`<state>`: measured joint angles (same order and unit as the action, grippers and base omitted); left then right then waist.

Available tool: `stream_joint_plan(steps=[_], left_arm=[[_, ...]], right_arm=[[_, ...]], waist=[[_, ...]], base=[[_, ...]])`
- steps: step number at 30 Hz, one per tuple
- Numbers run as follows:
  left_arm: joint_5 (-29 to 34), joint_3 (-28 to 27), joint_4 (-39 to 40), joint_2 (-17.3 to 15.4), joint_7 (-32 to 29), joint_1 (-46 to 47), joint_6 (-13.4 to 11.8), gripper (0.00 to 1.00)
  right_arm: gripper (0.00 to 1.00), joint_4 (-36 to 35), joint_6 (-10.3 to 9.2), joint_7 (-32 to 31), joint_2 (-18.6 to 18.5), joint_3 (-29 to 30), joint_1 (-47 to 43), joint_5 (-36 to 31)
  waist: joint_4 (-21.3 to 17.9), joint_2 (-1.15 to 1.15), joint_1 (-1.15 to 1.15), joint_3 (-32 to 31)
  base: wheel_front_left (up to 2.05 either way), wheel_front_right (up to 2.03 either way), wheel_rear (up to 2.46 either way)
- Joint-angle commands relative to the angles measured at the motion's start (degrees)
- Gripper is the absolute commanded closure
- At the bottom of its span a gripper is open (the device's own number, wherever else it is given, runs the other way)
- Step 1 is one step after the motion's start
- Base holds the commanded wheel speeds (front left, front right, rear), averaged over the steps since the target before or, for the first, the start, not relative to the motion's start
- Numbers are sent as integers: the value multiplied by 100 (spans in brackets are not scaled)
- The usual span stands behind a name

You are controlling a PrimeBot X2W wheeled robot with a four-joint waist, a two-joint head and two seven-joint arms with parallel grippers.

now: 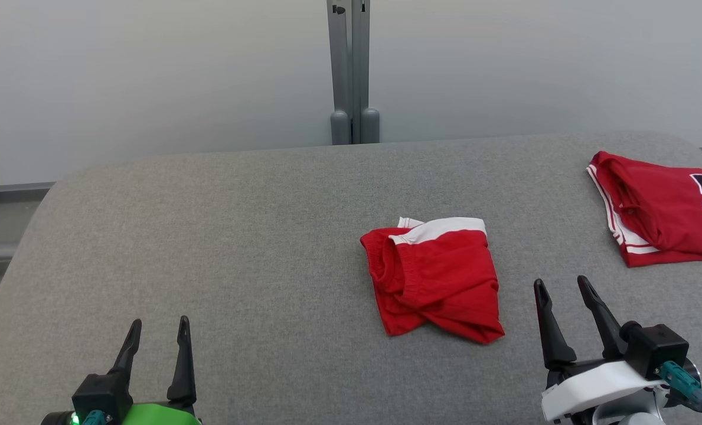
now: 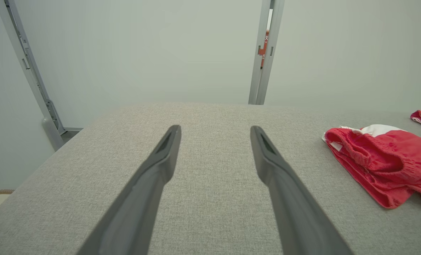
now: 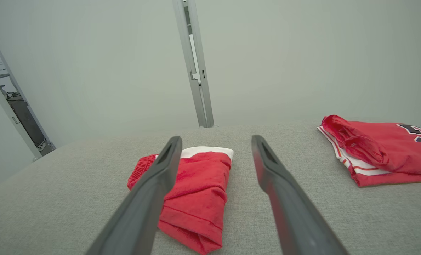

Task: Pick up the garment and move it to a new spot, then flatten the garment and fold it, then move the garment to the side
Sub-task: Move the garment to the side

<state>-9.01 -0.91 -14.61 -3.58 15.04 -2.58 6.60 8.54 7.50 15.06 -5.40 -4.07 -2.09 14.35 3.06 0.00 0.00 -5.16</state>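
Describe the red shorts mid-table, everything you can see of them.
The red shorts look like soft knit cloth, with a gathered elastic waistband on the robot's left side and a white band along the far edge. Loosely folded and rumpled, they lie right of centre on the grey fabric table. Only the table touches them; the open right gripper sits nearby, apart.

Red garment (image 1: pixel 436 283), perhaps shorts, white band, loosely folded, on grey table (image 1: pixel 209 236).
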Motion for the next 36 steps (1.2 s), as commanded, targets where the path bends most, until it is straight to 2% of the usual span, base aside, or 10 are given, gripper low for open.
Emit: stream_joint_plan(steps=[1, 16, 22, 29, 36], left_arm=[[53, -11, 24, -20, 13, -48, -5, 0], [51, -26, 45, -15, 13, -82, -6, 0], [50, 7, 36, -13, 13, -20, 8, 0], [28, 82, -7, -2, 13, 136, 28, 0], [8, 169, -82, 6, 13, 251, 35, 0]], right_arm=[[0, -8, -5, 12, -5, 4, -26, -36], [0, 14, -5, 12, 21, 19, -34, -81], [0, 104, -5, 12, -55, -116, 316, -196], [0, 633, -5, -163, -177, -290, 1283, -306], [0, 1588, -5, -354, -119, -244, 2210, -405]], waist=[[4, 0, 0, 1], [13, 0, 0, 8], [32, 0, 0, 88], [145, 0, 0, 244], [300, 0, 0, 382]], base=[[0, 0, 0], [0, 0, 0], [0, 0, 0], [0, 0, 0], [0, 0, 0]])
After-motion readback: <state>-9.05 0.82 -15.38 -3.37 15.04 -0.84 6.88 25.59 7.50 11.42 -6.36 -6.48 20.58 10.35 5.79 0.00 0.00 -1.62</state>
